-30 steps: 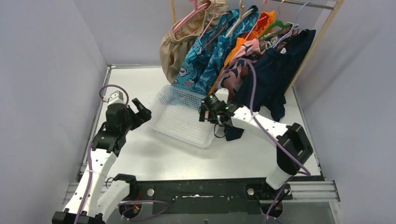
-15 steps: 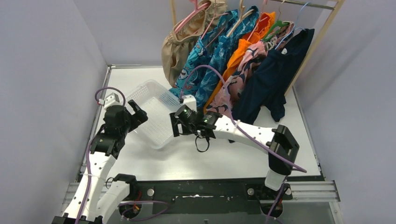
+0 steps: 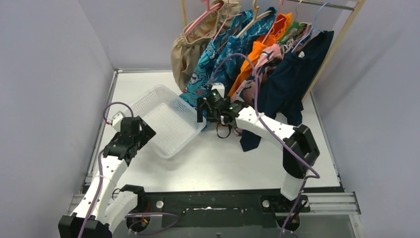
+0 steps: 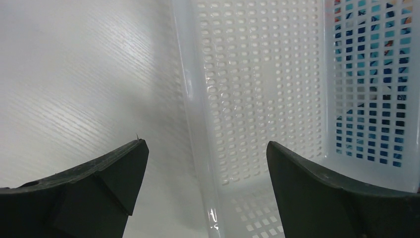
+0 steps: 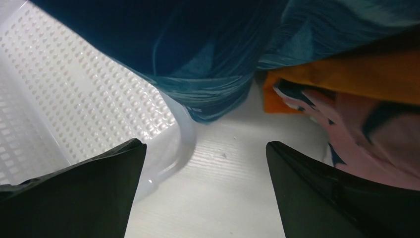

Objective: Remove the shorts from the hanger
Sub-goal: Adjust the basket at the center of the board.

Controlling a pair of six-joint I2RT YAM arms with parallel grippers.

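A white table point(image 3: 223, 163) sits between pale lilac walls point(image 3: 49, 74), with a wooden rack post point(image 3: 341, 44) at its far right. The shorts point(image 3: 292, 74) hang in a tight row from hangers point(image 3: 203, 15) at the back, from left to right: tan, turquoise, dark teal, orange, pink shark print, navy. The hanger hooks and most of the rail point(image 3: 322, 3) are cut off by the top edge, and my right arm point(image 3: 267, 126) hides the lower hems of the middle pairs. My right pincer point(image 3: 201, 111) sits low, just beside the teal hem, jaws wide apart and holding nothing. Its wrist camera shows the teal, orange and pink hems close above. A white perforated basket point(image 3: 168, 124) lies askew between my arms, its right corner just below that pincer. My left pincer point(image 3: 144, 133) is wide open and empty, straddling the basket's near wall; I cannot tell whether it touches. Bare table lies open toward me.
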